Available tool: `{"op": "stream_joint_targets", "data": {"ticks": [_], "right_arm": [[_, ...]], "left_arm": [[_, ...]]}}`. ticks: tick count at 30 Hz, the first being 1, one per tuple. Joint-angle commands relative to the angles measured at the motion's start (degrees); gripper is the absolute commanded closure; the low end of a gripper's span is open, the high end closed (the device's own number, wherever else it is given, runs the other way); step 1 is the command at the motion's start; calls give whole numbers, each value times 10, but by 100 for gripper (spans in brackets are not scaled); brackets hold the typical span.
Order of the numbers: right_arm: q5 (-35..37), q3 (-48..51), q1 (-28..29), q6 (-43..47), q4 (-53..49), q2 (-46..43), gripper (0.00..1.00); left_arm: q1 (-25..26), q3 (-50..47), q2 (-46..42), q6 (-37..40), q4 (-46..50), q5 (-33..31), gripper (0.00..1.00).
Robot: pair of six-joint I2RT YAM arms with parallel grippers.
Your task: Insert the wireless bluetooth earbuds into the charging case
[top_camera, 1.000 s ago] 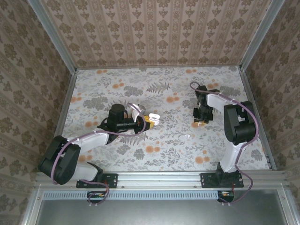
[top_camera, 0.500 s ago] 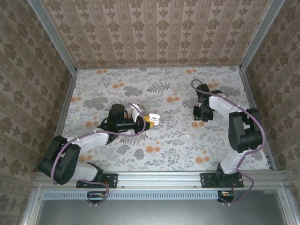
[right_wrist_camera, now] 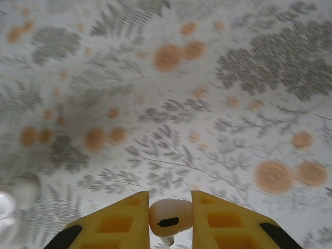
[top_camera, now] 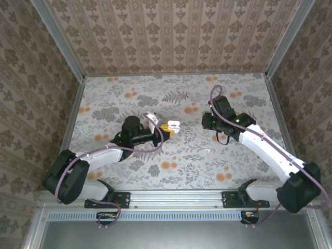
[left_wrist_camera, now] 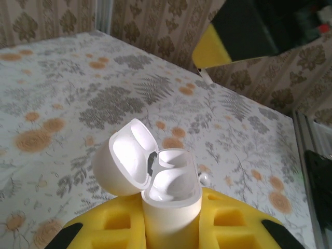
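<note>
My left gripper [left_wrist_camera: 171, 231] is shut on the white charging case [left_wrist_camera: 172, 199], which it holds upright between its yellow fingers [left_wrist_camera: 111, 223]. The case's lid [left_wrist_camera: 124, 163] is flipped open to the left and both wells look bare. From above, the case [top_camera: 171, 126] sits near the centre. One of the earbuds [right_wrist_camera: 170, 217], white with a dark oval vent, is pinched between the jaws of my right gripper [right_wrist_camera: 170, 220], above the table. That gripper [top_camera: 206, 123] hovers just right of the case. A second earbud [top_camera: 207, 151] lies on the cloth, also seen past the case [left_wrist_camera: 205, 178].
The floral tablecloth [top_camera: 176, 166] covers the whole work surface. Patterned walls with metal frame posts [top_camera: 280, 46] close in the back and both sides. A blurred white shape [right_wrist_camera: 21, 191] shows at the lower left of the right wrist view.
My right arm has swung left from the right side toward the middle, carrying the earbud close to the case. The left gripper with the case has shifted slightly.
</note>
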State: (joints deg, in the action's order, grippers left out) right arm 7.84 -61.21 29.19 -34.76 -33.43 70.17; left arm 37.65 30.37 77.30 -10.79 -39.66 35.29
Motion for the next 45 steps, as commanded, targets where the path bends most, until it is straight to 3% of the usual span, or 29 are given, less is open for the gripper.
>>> {"op": "stream_joint_targets", "data": {"ticks": [1,9,18,45], "right_arm": [[36,5,32,-38,57,-23,79],[71,7,115,-56,136,-47,79],[62,17,157,-75,229,-28,79],[49,50,173,-101,296,37,80]], "left_arm": [[13,-9,5,-25,-84,-64,100],[29,-4,11,-30,-120,-79,100],[38,-2,20,-40,-144,-73,100],[44,5,0,-46,-144,-77,100]]}}
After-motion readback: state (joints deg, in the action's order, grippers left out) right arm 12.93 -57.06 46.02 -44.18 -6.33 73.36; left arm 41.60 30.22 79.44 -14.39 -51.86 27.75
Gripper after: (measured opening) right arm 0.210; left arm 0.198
